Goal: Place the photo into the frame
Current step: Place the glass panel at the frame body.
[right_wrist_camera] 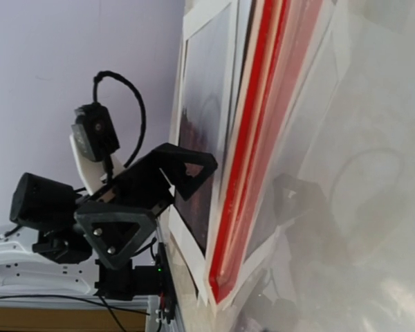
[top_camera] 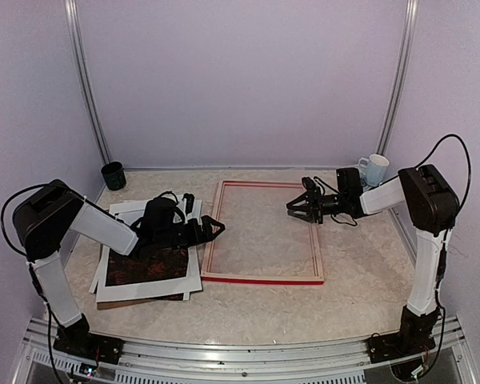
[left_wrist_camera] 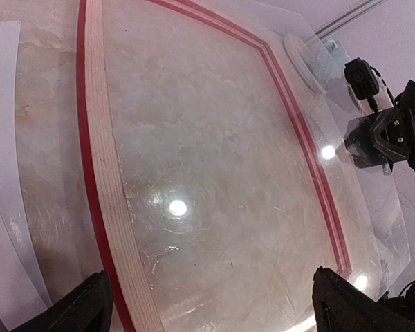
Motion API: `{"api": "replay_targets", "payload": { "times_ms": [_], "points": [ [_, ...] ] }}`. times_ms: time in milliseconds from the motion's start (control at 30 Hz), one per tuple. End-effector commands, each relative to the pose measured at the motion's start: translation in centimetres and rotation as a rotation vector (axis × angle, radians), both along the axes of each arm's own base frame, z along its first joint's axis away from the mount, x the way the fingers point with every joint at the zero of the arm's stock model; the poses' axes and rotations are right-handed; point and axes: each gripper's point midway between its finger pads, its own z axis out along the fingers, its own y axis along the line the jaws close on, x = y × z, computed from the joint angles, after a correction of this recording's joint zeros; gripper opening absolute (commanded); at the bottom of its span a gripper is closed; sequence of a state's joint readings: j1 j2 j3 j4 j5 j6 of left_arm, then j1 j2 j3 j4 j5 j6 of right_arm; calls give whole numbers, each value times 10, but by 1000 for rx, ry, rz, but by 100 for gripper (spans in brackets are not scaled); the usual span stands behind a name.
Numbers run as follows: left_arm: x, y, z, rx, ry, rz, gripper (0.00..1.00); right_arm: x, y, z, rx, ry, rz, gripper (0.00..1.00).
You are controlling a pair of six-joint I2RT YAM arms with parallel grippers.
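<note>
In top view alone, dark cup (top_camera: 113,174) behind photo (top_camera: 146,266)

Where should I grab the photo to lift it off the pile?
Probably its right edge, facing the frame, pinched from that side at a low angle: the photo lies flat and thin on the pile, so only an edge offers grip.

room lies open over the frame (top_camera: 260,279); white mug (top_camera: 375,169) stands back-right.
</note>
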State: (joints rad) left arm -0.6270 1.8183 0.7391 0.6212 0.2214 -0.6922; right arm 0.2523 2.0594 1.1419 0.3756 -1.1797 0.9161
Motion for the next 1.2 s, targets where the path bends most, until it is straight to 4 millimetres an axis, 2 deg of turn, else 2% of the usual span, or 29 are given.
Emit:
{"api": "replay_targets", "payload": {
  "times_ms": [0, 567, 733, 1167],
  "points": [
    [2, 2, 10, -25, -23, 6, 99, -1, 0, 3, 35, -20, 18, 32],
    [6, 16, 12, -31, -29, 50, 99, -5, -1, -1, 63, -13, 16, 19],
    [5, 15, 12, -37, -26, 46, 99, -3, -1, -7, 57, -8, 6, 22],
    [3, 5, -4, -64, 25, 8, 99, -2, 0, -20, 41, 11, 9, 24]
  ]
}}
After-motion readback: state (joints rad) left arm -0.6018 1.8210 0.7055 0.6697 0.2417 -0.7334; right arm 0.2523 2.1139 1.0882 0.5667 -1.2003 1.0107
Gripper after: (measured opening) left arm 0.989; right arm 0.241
